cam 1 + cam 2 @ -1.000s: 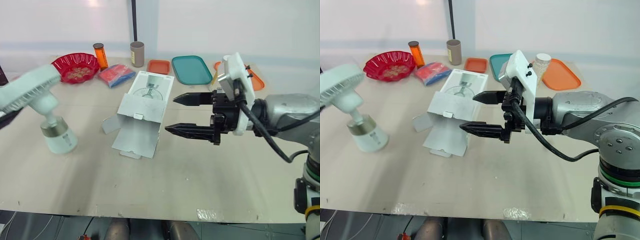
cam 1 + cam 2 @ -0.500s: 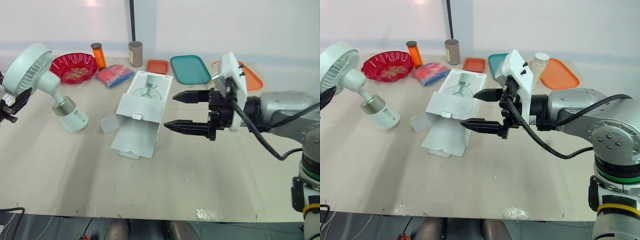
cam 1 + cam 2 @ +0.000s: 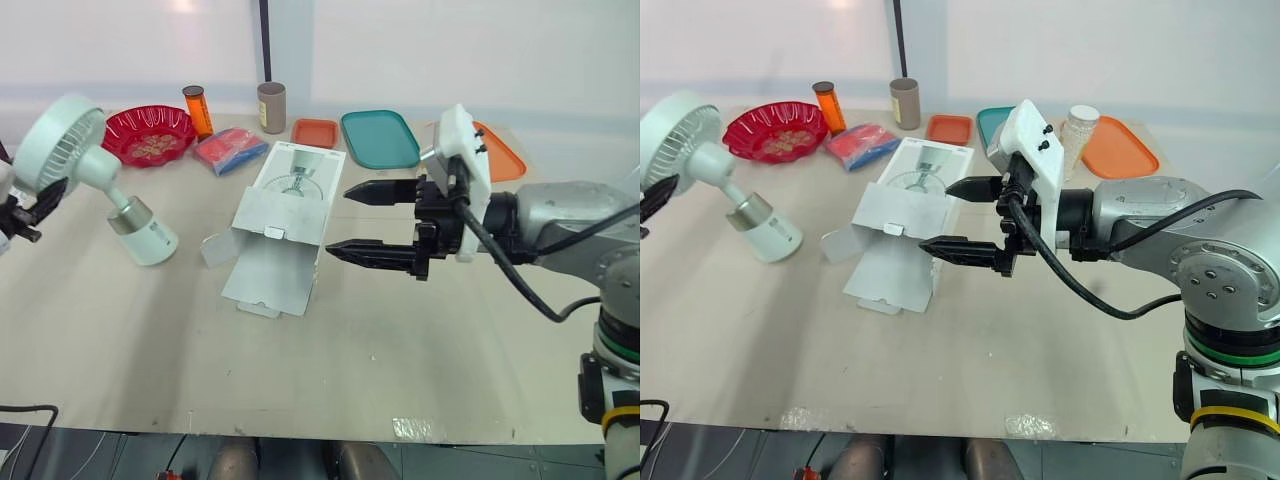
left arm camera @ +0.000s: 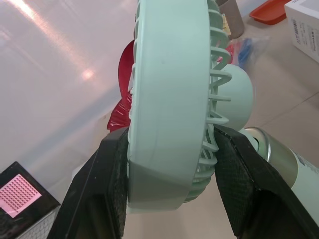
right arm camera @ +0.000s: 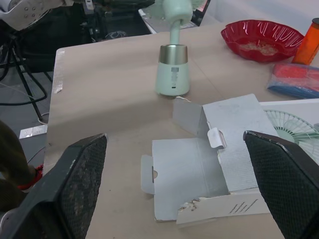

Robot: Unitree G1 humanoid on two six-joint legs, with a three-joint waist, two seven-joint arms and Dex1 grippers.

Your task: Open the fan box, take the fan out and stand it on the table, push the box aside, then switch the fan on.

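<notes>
The left gripper [image 3: 28, 214] is clamped on the rim of the pale green round fan [image 3: 72, 152], one black finger on each face of the head. In the last second it has turned the head and carried it a short way, nearly level. The white base [image 3: 152, 242] has moved farther from the near edge and now looks set on the beige table [image 3: 400, 350] at far left, with the stem leaning left. So the fan is out but not yet upright. The right gripper [image 3: 340, 221] has hardly moved: its fingers are spread wide, just right of the flat white cardboard box [image 3: 285, 215], apparently ready to push it.
</notes>
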